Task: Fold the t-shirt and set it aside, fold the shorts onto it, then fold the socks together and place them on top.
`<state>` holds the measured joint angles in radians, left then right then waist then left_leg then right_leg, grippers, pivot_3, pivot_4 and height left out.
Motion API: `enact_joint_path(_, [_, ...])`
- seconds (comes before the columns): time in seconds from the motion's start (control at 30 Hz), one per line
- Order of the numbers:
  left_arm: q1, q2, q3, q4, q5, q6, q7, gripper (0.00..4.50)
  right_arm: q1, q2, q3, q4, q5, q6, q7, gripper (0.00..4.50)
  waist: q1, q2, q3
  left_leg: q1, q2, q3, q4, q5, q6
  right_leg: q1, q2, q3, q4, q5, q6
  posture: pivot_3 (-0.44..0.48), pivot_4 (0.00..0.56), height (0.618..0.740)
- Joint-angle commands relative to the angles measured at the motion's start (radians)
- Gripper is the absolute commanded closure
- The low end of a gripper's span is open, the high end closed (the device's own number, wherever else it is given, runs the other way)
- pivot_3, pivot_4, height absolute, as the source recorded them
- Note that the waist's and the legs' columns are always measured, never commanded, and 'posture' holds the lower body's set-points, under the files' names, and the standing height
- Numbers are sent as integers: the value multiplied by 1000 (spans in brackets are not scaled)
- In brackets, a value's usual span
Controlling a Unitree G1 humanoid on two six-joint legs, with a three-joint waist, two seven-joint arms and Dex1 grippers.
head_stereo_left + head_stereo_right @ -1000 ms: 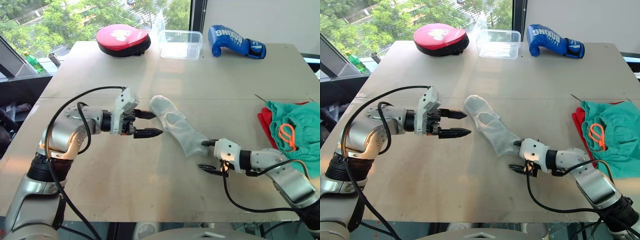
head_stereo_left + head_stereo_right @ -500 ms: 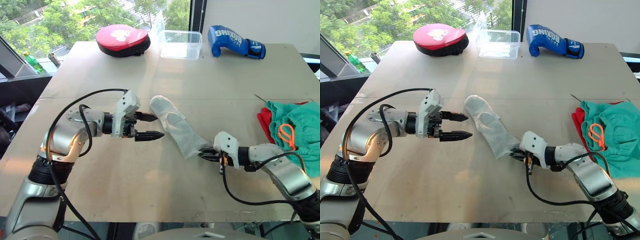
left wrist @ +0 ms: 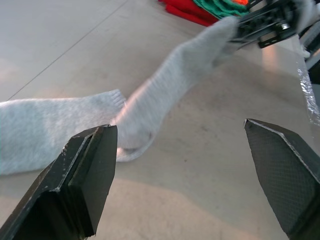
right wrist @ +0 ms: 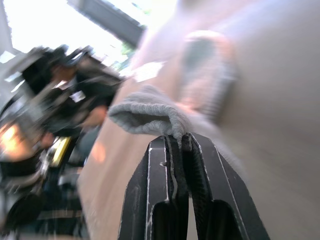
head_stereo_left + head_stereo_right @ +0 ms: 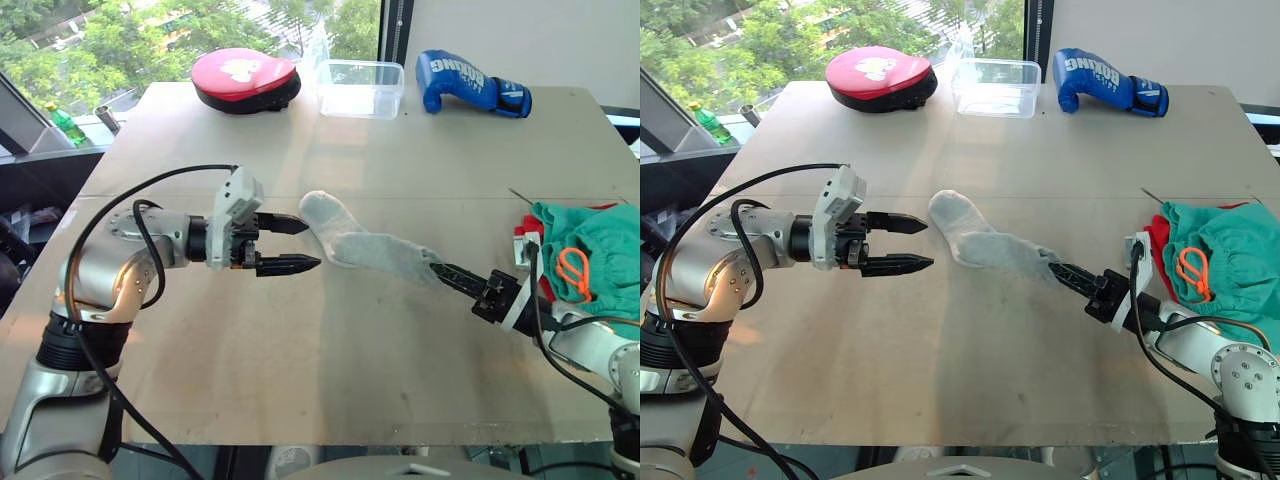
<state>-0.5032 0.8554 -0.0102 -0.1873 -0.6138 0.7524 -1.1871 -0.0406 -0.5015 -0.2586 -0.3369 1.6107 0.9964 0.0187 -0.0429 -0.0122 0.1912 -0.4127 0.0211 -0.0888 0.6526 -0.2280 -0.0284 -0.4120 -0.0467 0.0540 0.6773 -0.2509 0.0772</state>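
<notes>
At the near right of the surface (image 5: 300,390), the right gripper (image 5: 442,269) pinches the socks (image 5: 370,247) by their right end. Their long axis runs leftward; the far toe end lies just right of the spread-fingered, empty left gripper (image 5: 298,245).

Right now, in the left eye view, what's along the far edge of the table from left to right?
Red punch pad → clear plastic box → blue boxing glove.
</notes>
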Motion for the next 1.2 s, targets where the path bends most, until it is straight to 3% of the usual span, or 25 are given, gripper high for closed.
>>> enact_joint_path(0.03, [-19, -15, -32, -17, 23, -32, -6, 157, 2, 42, -2, 23, 181, -99, -262, 4451, -2, 0, 0, 0, 0, 0, 0, 0, 0, 0, 0, 0, 0, 0, 0, 0, 150, 731])
enact_joint_path(0.17, [-79, -66, -82, 59, 82, -80, 12, 157, -7, 85, 16, 26, 289, -187, -429, 4451, 3, 0, 0, 0, 0, 0, 0, 0, 0, 0, 1, 0, 0, 0, 0, 0, 150, 731])
enact_joint_path(0.4, [-193, -191, -138, 274, 228, -198, 102, 157, -20, 73, 38, 1, 326, -238, -502, 4451, 2, 0, 0, -1, 0, 0, 0, 0, 0, 0, 0, 0, -1, 0, 0, 0, 150, 731])
enact_joint_path(0.7, [-317, -279, -223, 602, 428, -454, 109, 157, -39, 42, 45, 9, 285, -249, -488, 4451, 2, 1, 0, -1, 0, 0, 0, 0, 0, -1, 0, 0, -1, 0, 0, 0, 150, 731])
enact_joint_path(0.9, [-396, -285, -231, 835, 542, -648, 125, 157, -76, -21, 53, 37, 190, -220, -445, 4451, 0, 1, 0, -1, 0, 0, 0, 0, 0, -1, 0, 0, -1, 0, 0, 0, 150, 731])
enact_joint_path(1.03, [-390, -292, -243, 884, 579, -691, 95, 157, -101, -51, 47, 54, 129, -206, -400, 4451, 1, 1, 0, -1, 0, 0, 0, 0, 0, -1, 0, 0, -1, 0, 0, 0, 150, 731])
enact_joint_path(1.2, [-333, -277, -259, 826, 600, -656, 21, 157, -129, -104, 52, 70, 10, -170, -322, 4451, 2, 1, 0, -2, 0, 0, 0, 0, 0, -1, 0, 0, -1, 0, 0, 0, 150, 731])
